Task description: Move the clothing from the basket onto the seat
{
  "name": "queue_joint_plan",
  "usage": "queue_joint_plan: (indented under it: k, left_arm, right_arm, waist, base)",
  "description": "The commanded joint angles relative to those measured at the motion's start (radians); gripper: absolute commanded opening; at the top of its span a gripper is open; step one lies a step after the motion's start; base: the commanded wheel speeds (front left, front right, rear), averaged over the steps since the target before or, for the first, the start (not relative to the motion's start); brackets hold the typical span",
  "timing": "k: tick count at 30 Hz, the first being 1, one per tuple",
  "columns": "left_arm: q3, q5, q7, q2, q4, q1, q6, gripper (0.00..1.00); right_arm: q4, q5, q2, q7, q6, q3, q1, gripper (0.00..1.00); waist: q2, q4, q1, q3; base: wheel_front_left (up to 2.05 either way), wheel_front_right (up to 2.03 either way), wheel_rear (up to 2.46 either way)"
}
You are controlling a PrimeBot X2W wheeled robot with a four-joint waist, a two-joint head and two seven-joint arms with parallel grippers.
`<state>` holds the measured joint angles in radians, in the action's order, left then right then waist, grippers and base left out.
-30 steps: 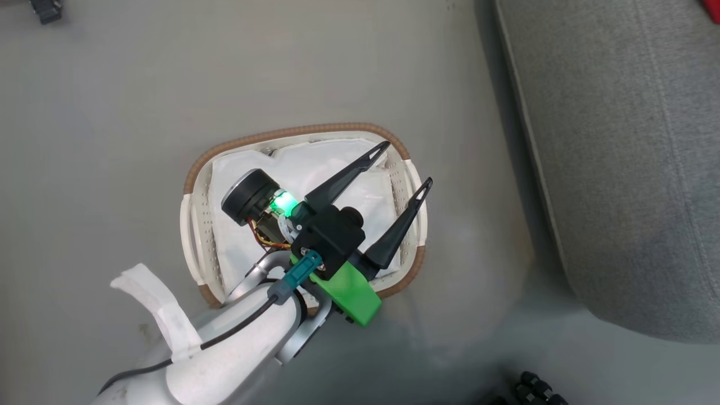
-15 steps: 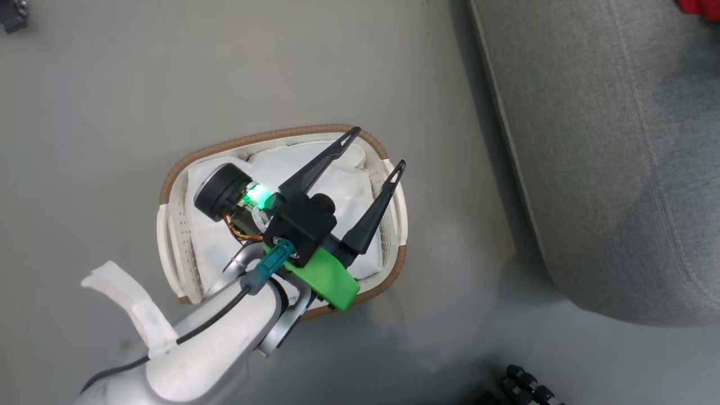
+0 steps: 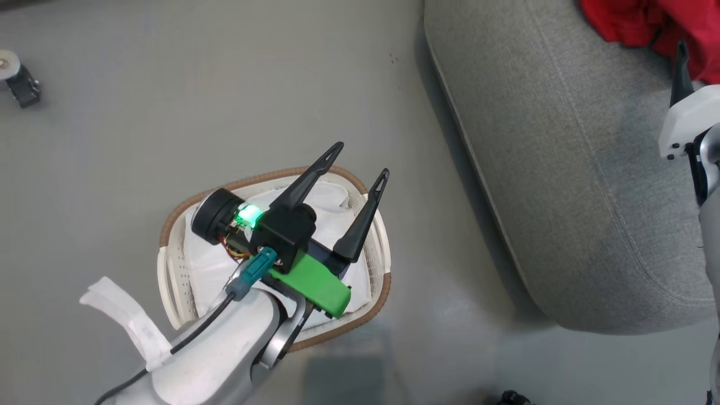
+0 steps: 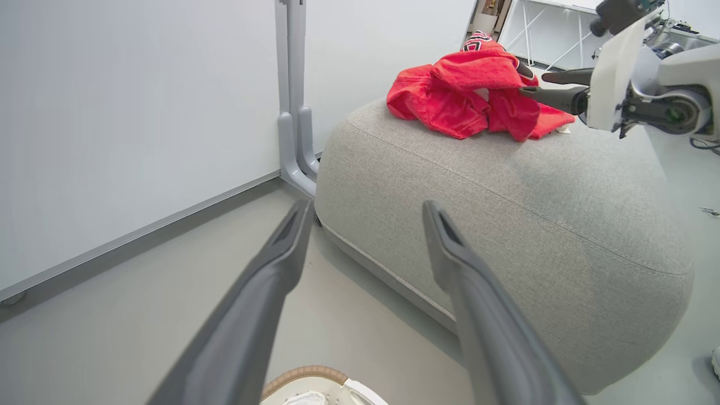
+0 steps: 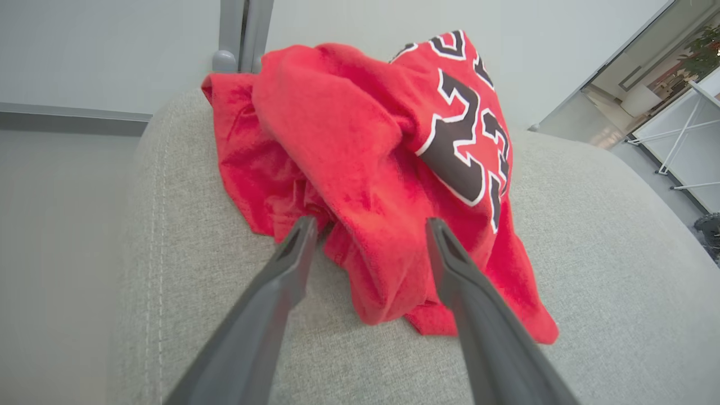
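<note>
The red clothing (image 3: 635, 22) lies bunched on the grey seat (image 3: 562, 169), its black-and-white numbers showing in the right wrist view (image 5: 365, 169). My right gripper (image 5: 369, 222) is open over the seat, its fingers either side of a fold of the clothing; it shows at the head view's right edge (image 3: 682, 62) and in the left wrist view (image 4: 534, 84). My left gripper (image 3: 363, 158) hangs open and empty above the basket (image 3: 385, 287), pointing towards the seat (image 4: 506, 214). Only a white liner (image 3: 214, 264) shows in the basket.
The basket stands on grey floor to the left of the seat. A white wall and a grey post (image 4: 292, 112) rise behind the seat. A small caster (image 3: 17, 79) sits at the far left. White shelving (image 4: 540, 28) stands beyond the seat.
The head view has swung towards the seat, bringing the red clothing and my right gripper into it. My left gripper stays open over the basket.
</note>
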<state>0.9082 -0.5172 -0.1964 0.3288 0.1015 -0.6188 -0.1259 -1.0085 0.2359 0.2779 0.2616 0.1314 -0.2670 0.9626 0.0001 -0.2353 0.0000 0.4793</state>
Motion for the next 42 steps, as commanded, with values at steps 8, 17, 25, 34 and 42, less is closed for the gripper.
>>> queue_joint_plan:
  k: [8, 17, 25, 34, 42]
  left_arm:
    - [-0.064, -0.049, -0.060, -0.023, 0.074, 0.095, -0.029, 1.00]
    - [-0.209, -0.031, -0.068, -0.053, 0.083, 0.230, -0.045, 1.00]
    - [-0.363, 0.013, -0.068, -0.083, 0.075, 0.382, -0.036, 1.00]
    - [-0.542, 0.042, -0.068, -0.131, 0.041, 0.530, -0.008, 1.00]
    - [-0.614, 0.087, -0.068, -0.158, 0.056, 0.626, 0.035, 1.00]
  right_arm:
    - [0.106, -0.056, -0.010, 0.004, -0.001, 0.079, -0.063, 1.00]
    - [0.271, -0.157, -0.089, 0.003, -0.001, 0.112, -0.203, 1.00]
    - [0.471, -0.200, -0.174, 0.003, -0.001, 0.137, -0.409, 1.00]
    - [0.665, -0.251, -0.224, 0.003, -0.001, 0.180, -0.659, 1.00]
    - [0.751, -0.354, -0.225, 0.004, -0.001, 0.266, -0.811, 1.00]
  waist:
    - [-0.0001, 0.059, 0.0000, -0.187]
    - [-0.0001, 0.146, 0.0000, -0.294]
    - [-0.0001, 0.212, 0.0000, -0.355]
    - [-0.0001, 0.264, 0.0000, -0.397]
    - [-0.0001, 0.291, 0.0000, -0.424]
  base:
    - [0.00, 0.00, 0.00]
    - [0.00, 0.00, 0.00]
    - [0.00, 0.00, 0.00]
    - [0.00, 0.00, 0.00]
    - [0.00, 0.00, 0.00]
